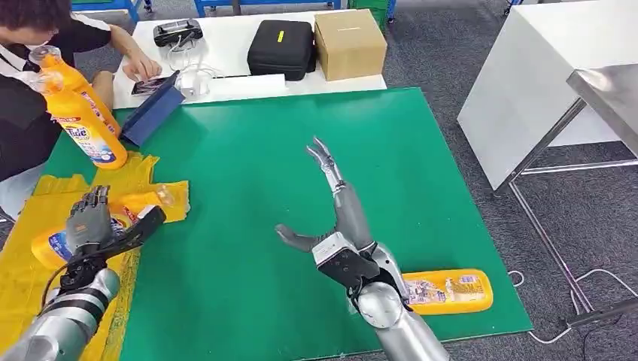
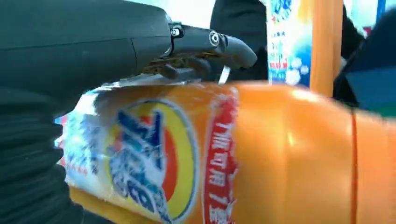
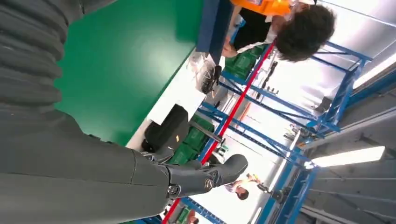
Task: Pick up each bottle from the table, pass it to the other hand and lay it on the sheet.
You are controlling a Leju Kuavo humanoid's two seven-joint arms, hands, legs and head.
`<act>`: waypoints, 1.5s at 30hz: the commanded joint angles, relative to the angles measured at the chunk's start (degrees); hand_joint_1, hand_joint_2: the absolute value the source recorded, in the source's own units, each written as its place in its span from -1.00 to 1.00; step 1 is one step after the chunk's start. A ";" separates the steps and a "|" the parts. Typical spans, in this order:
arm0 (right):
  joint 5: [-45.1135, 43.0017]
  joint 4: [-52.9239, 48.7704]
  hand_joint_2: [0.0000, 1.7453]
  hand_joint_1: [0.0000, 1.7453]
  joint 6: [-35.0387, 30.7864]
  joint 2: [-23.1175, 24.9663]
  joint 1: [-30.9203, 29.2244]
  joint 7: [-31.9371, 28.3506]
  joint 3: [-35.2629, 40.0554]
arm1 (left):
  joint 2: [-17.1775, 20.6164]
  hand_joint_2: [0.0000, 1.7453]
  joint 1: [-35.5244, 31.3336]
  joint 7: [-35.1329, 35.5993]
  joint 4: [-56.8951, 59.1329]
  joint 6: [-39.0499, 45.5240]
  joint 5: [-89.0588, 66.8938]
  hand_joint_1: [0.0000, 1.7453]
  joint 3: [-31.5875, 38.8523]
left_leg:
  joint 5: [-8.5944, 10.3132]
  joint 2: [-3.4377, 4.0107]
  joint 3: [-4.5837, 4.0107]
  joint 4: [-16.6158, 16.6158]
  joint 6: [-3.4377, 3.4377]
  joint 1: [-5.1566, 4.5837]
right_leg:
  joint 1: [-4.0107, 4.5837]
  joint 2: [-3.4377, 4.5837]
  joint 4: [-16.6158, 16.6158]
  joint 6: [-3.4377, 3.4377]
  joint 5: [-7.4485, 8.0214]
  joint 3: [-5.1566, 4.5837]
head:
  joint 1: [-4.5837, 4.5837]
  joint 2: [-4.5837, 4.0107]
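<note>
— Nearest? Lone bottle (image 1: 448, 291) lying on the green table (image 1: 248, 226) right behind the right hand (image 1: 331, 226), spread wide, holding nothing.

— Left hand (image 1: 94, 226)?

— Over a bottle on the yellow sheet (image 1: 22, 278), fingers slack above it; not gripping it.

— Risks?

— Could nudge it off the sheet. Farther back, upright bottles (image 1: 83, 113) beside a person (image 1: 30, 83).

Orange bottle (image 1: 448, 291) on side, lower right, on green mat. Second bottle (image 1: 53, 244) lying on yellow sheet (image 1: 30, 210), lower left. Two bottles (image 1: 83, 120) upright, upper left.
</note>
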 commanded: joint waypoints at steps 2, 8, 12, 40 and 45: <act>0.30 4.14 1.00 -1.00 -1.31 -1.42 -1.24 0.09 0.96 | -5.54 1.00 5.64 -7.96 -13.62 6.24 4.64 -1.00 7.88 | -0.06 -0.15 0.14 -0.02 0.00 0.04 | 0.03 -0.08 -0.10 -0.03 -0.05 0.21 | 0.00 0.00; 0.58 4.21 1.00 -1.00 -2.11 -1.48 -0.87 0.07 0.87 | -9.47 1.00 7.95 -13.93 -22.79 6.24 7.03 -1.00 14.90 | -0.08 -0.19 0.11 0.04 -0.02 0.06 | 0.05 -0.10 -0.08 -0.07 -0.07 0.21 | 0.00 0.00; 2.97 3.60 1.00 -1.00 -4.68 -2.08 0.49 0.40 0.80 | -16.50 1.00 9.36 -27.50 -34.88 6.24 15.06 -1.00 21.83 | -0.10 -0.33 0.00 0.12 -0.01 0.10 | 0.10 -0.23 -0.06 -0.06 -0.10 0.17 | 0.00 0.00; 28.86 -7.10 1.00 -1.00 1.62 -27.01 14.55 10.84 -7.19 | -11.51 1.00 30.60 -21.23 -54.55 -32.32 62.28 -1.00 -4.33 | -0.34 -0.44 0.19 0.10 0.12 -0.12 | -0.01 -0.27 -0.12 -0.06 -0.23 0.39 | -0.04 0.00; 27.22 -9.57 1.00 -1.00 6.90 -31.01 17.65 8.74 -12.39 | -11.97 1.00 30.05 -21.63 -52.77 -34.26 63.56 -1.00 -4.68 | -0.32 -0.41 0.11 0.09 0.15 -0.18 | -0.09 -0.20 -0.09 -0.03 -0.20 0.30 | -0.02 0.00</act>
